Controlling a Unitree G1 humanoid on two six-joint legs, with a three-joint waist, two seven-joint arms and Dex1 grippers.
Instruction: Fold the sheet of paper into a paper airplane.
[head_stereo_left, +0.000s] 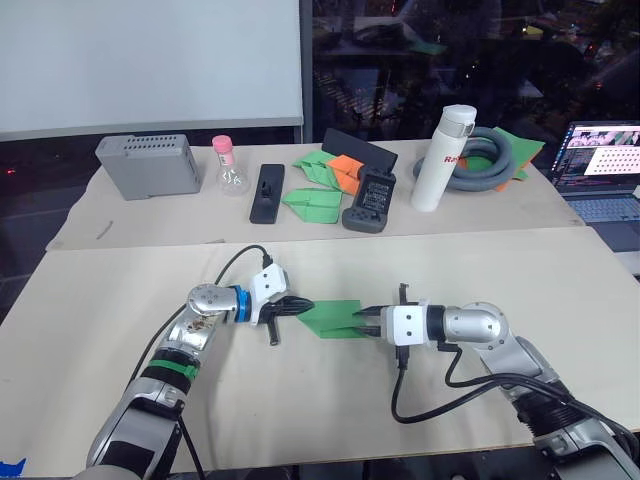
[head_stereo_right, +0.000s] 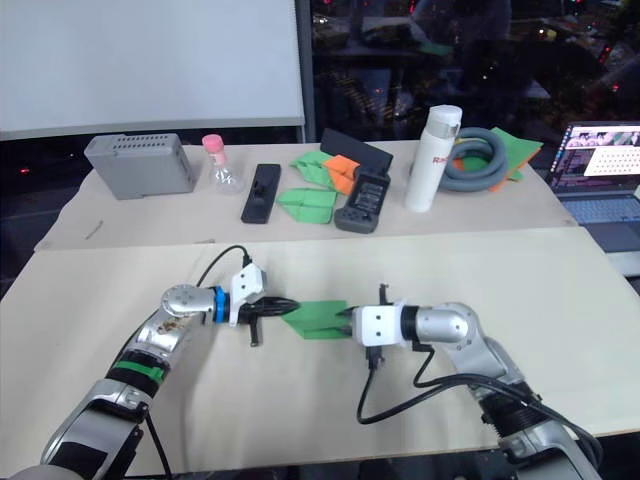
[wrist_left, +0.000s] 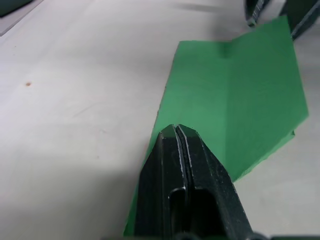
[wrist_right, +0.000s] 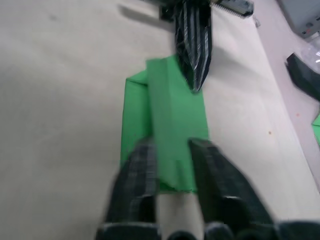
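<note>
The sheet of paper (head_stereo_left: 333, 318) lies on the near table (head_stereo_left: 300, 400), already folded into a narrow strip with a raised centre crease, and it is held between the two arms. The left pincer (head_stereo_left: 297, 308) is pressed together at the paper's left end; in the left wrist view its fingers (wrist_left: 187, 185) are seen closed tight, with the green sheet running out from under them. The right pincer (head_stereo_left: 364, 319) is spread, one finger on each side of the raised fold at the right end, as seen in the right wrist view, where the fingers (wrist_right: 137, 185) straddle the strip without yet squeezing it.

The step in hand is judged to be the sharpening or closing of the centre fold. It would be done well if the left end were kept anchored while the right pincer is closed squarely on the crease, so that both layers are caught together. The paper is thin and light: a skewed pinch could twist the strip or drag it off line, and too strong a pull could tear it at the anchored end.
</note>
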